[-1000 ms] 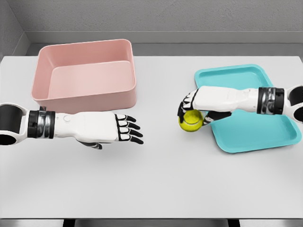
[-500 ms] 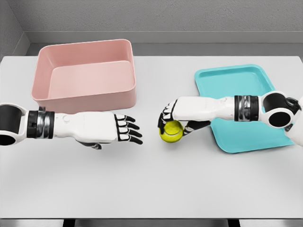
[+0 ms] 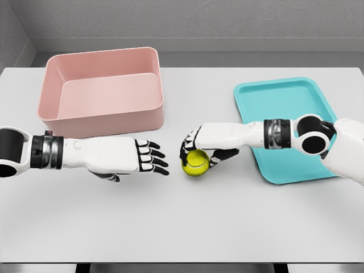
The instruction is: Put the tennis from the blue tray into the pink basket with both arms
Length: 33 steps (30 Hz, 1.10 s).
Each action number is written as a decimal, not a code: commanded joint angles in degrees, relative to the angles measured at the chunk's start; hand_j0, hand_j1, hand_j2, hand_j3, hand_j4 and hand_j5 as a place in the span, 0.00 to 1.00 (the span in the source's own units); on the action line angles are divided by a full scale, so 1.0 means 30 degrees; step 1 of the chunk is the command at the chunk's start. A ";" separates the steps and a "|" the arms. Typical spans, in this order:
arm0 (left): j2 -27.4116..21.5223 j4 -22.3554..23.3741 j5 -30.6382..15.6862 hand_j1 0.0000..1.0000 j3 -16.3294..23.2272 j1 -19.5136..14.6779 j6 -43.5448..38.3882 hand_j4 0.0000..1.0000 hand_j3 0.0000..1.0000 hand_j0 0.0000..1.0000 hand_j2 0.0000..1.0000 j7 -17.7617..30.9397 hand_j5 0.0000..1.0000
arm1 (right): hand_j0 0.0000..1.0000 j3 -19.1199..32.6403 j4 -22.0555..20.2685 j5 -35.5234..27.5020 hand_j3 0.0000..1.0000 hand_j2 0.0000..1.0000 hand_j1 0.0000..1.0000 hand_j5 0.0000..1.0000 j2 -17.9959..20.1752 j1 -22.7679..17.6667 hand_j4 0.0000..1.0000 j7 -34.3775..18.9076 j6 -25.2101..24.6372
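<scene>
My right hand (image 3: 199,149) gripped the tennis ball (image 3: 195,162) at frame center; left hand (image 3: 133,156) stayed spread open beside it

White table (image 3: 187,227) under even light; grey textured wall (image 3: 199,20) behind; dark floor strip at back.

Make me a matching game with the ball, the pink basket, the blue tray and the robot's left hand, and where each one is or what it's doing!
Things:
1. tennis ball
2. pink basket
3. blue tray
4. left hand

Places or states:
A. open, holding nothing
B. empty, at the table's right
C. held in the right hand, mid-table
D. empty, at the table's back left

Pairs: 1-C, 2-D, 3-B, 4-A
</scene>
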<state>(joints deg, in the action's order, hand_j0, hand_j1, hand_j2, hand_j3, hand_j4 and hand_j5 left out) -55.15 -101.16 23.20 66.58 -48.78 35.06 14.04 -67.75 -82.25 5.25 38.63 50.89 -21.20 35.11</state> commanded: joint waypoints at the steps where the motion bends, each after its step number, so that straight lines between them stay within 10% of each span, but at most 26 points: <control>1: -0.0017 -0.0001 -0.0147 1.00 -0.0015 0.0000 -0.0020 1.00 1.00 1.00 1.00 0.0036 1.00 | 0.54 -0.0150 0.0433 -0.0081 0.54 0.54 0.54 0.54 -0.0339 0.0000 0.54 0.0004 -0.0038; 12: -0.0280 -0.0001 -0.0615 1.00 -0.0161 -0.0088 -0.0020 1.00 1.00 1.00 1.00 -0.0111 1.00 | 0.54 -0.0560 0.1341 -0.0022 0.54 0.54 0.54 0.54 -0.0896 0.0059 0.54 0.0004 -0.0038; 16: -0.0397 -0.0001 -0.0850 1.00 -0.0220 -0.0117 -0.0020 1.00 1.00 1.00 1.00 -0.0082 1.00 | 1.00 -0.0560 0.1282 -0.0022 1.00 1.00 1.00 1.00 -0.0896 0.0088 1.00 0.0034 -0.0038; 27: -0.3239 0.0000 -0.3018 1.00 -0.1362 0.0410 -0.0020 1.00 1.00 1.00 1.00 -0.0111 1.00 | 1.00 0.1988 0.1253 -0.0081 1.00 1.00 1.00 1.00 0.1066 0.0586 1.00 0.0063 -0.0038; 33: 0.0246 -0.0001 -0.3663 1.00 -0.1568 0.0410 -0.0020 1.00 1.00 1.00 1.00 0.0357 1.00 | 1.00 0.3073 0.1867 -0.0022 1.00 1.00 1.00 1.00 0.2825 0.1494 1.00 0.0355 -0.0038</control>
<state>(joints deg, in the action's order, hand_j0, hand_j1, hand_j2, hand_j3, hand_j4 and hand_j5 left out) -57.73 -101.15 13.15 62.05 -47.72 35.06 14.69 -59.95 -77.63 5.53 45.37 55.37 -20.59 35.10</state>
